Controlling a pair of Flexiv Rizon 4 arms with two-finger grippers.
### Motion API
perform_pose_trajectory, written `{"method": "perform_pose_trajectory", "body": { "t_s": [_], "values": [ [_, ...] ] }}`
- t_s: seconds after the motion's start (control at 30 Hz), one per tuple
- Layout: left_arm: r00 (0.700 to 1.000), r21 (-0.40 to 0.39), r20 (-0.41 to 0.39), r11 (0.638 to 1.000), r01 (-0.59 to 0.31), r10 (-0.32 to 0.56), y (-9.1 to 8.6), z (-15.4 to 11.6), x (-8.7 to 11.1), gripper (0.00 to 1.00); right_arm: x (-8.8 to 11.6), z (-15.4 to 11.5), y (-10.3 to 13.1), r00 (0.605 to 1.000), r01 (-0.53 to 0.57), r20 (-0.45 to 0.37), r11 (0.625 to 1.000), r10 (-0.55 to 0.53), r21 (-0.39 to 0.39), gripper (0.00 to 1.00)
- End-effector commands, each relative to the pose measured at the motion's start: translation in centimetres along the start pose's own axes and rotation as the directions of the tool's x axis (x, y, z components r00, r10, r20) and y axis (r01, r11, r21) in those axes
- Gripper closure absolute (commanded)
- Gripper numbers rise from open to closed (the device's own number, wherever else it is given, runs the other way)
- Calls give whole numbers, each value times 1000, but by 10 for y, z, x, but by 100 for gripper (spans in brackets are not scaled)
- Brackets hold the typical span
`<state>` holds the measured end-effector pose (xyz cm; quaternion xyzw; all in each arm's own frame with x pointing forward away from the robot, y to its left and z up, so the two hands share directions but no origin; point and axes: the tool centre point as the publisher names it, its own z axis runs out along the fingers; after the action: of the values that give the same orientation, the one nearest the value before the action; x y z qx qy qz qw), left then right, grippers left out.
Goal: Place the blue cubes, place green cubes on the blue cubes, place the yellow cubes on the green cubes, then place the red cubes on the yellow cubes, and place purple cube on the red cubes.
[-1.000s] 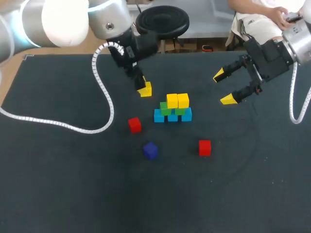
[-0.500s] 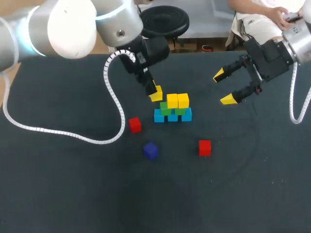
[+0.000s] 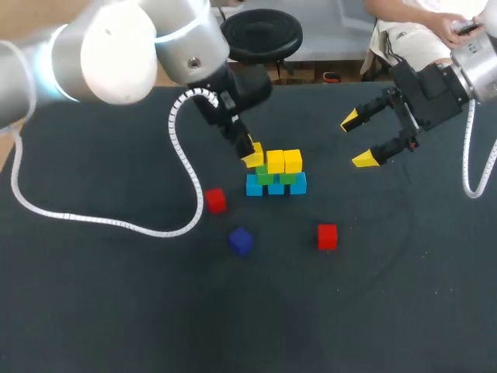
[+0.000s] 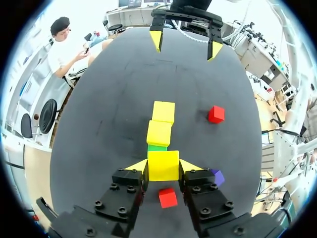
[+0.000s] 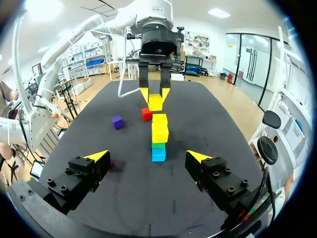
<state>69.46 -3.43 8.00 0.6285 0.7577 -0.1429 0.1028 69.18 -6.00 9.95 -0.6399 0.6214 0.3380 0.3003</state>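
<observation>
Scanning from the near edge of the tabletop, we find the purple cube lying loose. One red cube lies a little farther back on its left, and a second red cube lies off to its right. Beyond them stands the stack: three blue cubes in a row, two green cubes on them and two yellow cubes on top. At the stack's left end our left claw is clenched on a third yellow cube, in line with the stacked yellow ones and over the end green cube. Well to the right, our right claw hangs with fingers spread, holding nothing.
</observation>
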Motion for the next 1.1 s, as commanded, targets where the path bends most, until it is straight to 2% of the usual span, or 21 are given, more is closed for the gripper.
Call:
{"method": "perform_pose_trajectory", "body": {
  "t_s": [0.03, 0.67, 0.83, 1.1],
  "values": [
    [1000, 14, -3, 1000, -1, 1, 5, 5, -2, 100, 0, 0, 0, 1000, 1, 1, 1000, -1, 1, 0],
    [1000, 46, -5, 999, -12, 12, 9, 17, 0, 100, 0, 0, 0, 1000, 1, 1, 1000, -1, 1, 0],
    [999, 61, -12, 997, -50, 50, 10, 19, -2, 100, 0, 0, 0, 1000, 1, 1, 1000, -1, 1, 0],
    [998, 69, -17, 996, -59, 61, 10, 18, -2, 100, 0, 0, 0, 1000, 1, 1, 1000, -1, 1, 0]
  ]
}}
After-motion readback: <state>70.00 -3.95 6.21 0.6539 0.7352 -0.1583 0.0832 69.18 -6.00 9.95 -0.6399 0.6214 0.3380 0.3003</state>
